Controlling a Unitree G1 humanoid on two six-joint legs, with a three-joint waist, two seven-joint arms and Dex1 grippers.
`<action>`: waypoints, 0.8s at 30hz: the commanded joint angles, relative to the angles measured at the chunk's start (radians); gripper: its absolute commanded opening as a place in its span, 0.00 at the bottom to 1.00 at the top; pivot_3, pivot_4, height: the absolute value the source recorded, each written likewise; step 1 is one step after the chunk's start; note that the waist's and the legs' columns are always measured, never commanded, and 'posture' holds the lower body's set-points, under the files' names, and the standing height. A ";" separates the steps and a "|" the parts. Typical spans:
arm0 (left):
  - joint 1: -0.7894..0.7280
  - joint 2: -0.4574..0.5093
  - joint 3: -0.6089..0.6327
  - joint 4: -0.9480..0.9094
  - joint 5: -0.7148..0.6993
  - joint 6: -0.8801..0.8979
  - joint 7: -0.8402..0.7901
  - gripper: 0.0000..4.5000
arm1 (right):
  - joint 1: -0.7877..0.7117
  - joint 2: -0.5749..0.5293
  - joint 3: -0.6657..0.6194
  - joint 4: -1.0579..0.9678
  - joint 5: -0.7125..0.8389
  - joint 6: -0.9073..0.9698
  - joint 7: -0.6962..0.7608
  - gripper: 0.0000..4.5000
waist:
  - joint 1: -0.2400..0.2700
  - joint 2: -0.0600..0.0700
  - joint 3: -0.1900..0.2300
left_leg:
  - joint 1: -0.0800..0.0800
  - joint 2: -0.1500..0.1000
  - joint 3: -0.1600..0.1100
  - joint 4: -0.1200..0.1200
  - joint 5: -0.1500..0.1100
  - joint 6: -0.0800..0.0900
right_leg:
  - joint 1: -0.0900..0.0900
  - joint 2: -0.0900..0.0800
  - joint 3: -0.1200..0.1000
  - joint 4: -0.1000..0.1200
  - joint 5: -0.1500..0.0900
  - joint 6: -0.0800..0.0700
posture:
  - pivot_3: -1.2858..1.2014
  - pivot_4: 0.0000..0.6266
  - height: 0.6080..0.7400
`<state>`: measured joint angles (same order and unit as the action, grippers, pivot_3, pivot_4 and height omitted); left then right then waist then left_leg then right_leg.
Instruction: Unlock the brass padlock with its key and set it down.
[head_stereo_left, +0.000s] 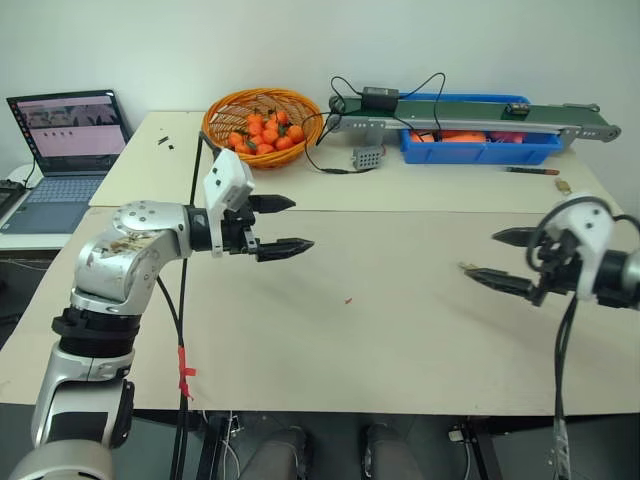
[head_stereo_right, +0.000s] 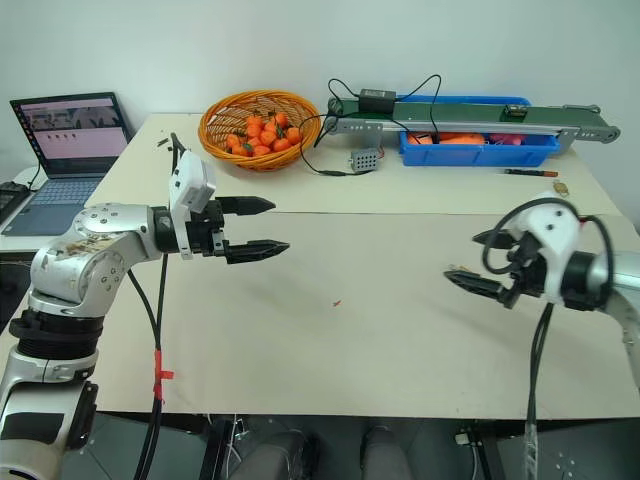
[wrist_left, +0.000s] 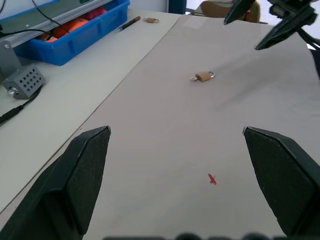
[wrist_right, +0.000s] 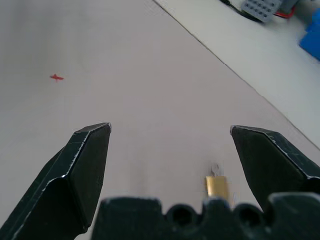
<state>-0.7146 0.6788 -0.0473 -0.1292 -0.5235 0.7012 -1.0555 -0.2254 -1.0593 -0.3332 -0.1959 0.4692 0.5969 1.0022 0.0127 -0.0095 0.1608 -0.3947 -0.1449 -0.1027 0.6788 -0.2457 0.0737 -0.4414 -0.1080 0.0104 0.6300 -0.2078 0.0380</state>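
Right gripper (head_stereo_left: 497, 258), jaws wide, hovers above the brass padlock (wrist_left: 203, 76) at frame right (small, rigid, probably slippery); best gripped across its flat body faces.

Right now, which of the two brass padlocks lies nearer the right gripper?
The brass padlock on the front table, by the right gripper's open jaws; the other padlock lies far back beside a pen.

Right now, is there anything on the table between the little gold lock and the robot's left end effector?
Just a tiny red mark on bare tabletop, seen in the left wrist view between the padlock and the left end effector.
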 joint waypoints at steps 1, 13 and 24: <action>-0.030 0.016 -0.012 -0.066 -0.033 0.027 -0.031 1.00 | -0.015 0.019 -0.002 0.022 -0.011 -0.059 0.004 0.99 | -0.004 0.000 0.000 | 0.000 0.000 0.000 0.000 0.000 0.000 | 0.000 0.000 0.000 0.000 0.000 0.000 | 0.52 0.24 1.00; -0.025 0.048 0.026 -0.124 -0.049 0.091 0.017 1.00 | -0.278 0.256 0.172 0.513 -0.114 -0.313 0.026 0.99 | -0.017 0.000 0.000 | 0.006 0.002 0.006 -0.001 0.000 -0.001 | 0.002 0.002 0.003 0.002 0.002 -0.001 | 0.52 0.24 1.00; 0.011 0.090 0.078 -0.192 -0.090 0.147 0.069 1.00 | -0.436 0.302 0.240 0.875 -0.246 -0.531 0.050 0.99 | -0.023 0.000 0.000 | 0.006 0.003 0.006 -0.001 0.000 -0.001 | 0.002 0.003 0.004 0.002 0.002 -0.001 | 0.52 0.24 1.00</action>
<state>-0.6980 0.7523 -0.0078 -0.2874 -0.5935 0.8520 -0.9930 -0.6339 -0.7513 -0.0857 0.6706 0.2320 0.1072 1.0441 -0.0105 -0.0091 0.1607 -0.3890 -0.1420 -0.0969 0.6780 -0.2457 0.0724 -0.4396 -0.1048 0.0139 0.6315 -0.2062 0.0370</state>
